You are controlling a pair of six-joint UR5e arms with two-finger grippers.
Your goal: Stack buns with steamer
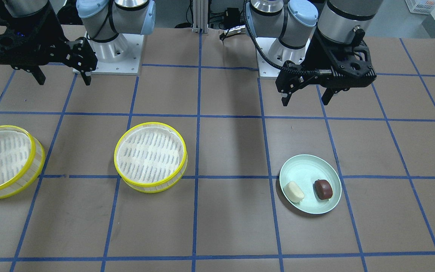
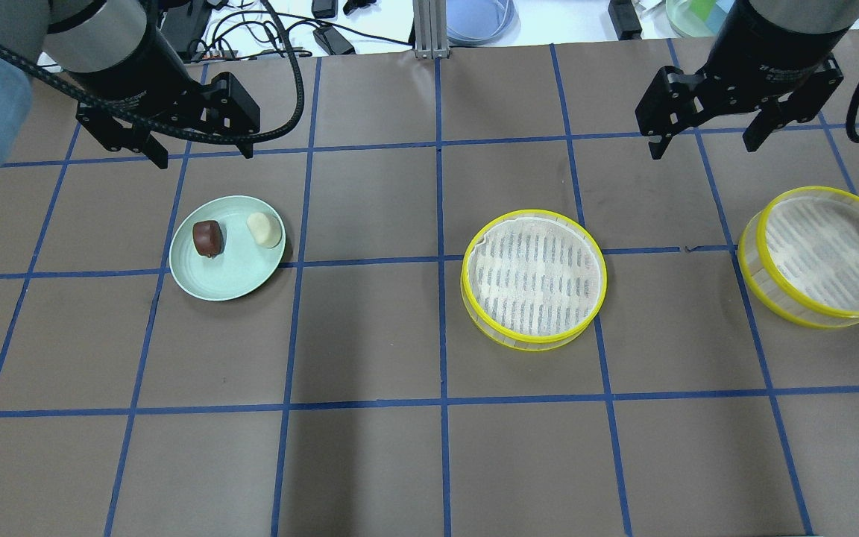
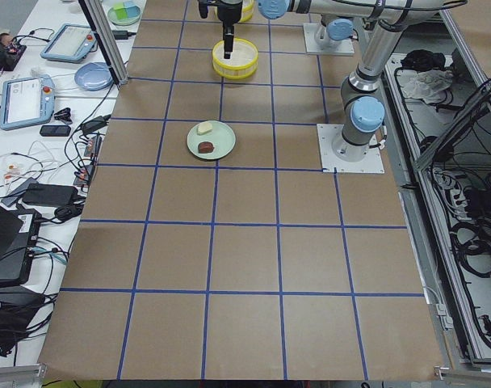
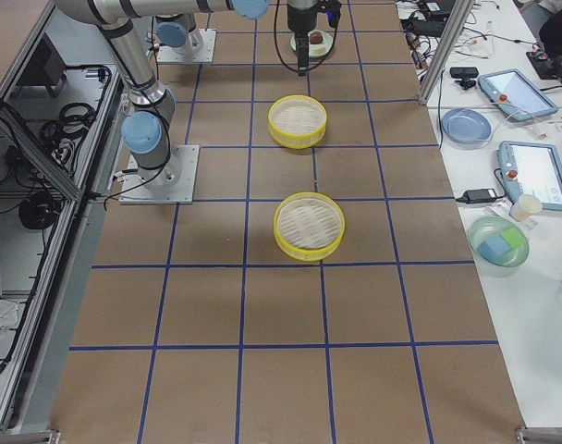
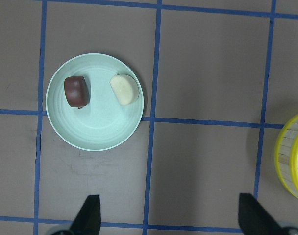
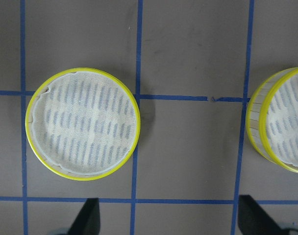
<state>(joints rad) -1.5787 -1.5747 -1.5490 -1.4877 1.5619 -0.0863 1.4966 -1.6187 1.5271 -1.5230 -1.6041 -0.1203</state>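
Note:
A pale cream bun (image 2: pixel 265 229) and a dark reddish-brown bun (image 2: pixel 207 238) lie side by side on a pale green plate (image 2: pixel 232 274). Both also show in the left wrist view, cream (image 5: pixel 124 89) and brown (image 5: pixel 76 91). Two empty yellow-rimmed steamers stand apart, one mid-table (image 2: pixel 533 278) and one at the right (image 2: pixel 825 255). My left gripper (image 2: pixel 202 156) is open and empty, raised just beyond the plate. My right gripper (image 2: pixel 704 149) is open and empty, raised between and beyond the two steamers (image 6: pixel 83 124).
The brown table has a blue tape grid. The two arm bases (image 1: pixel 108 56) (image 1: pixel 278 56) are bolted at the robot's edge. Cables and a blue dish (image 2: pixel 478 19) lie past the far edge. A side desk holds tablets (image 3: pixel 27 97).

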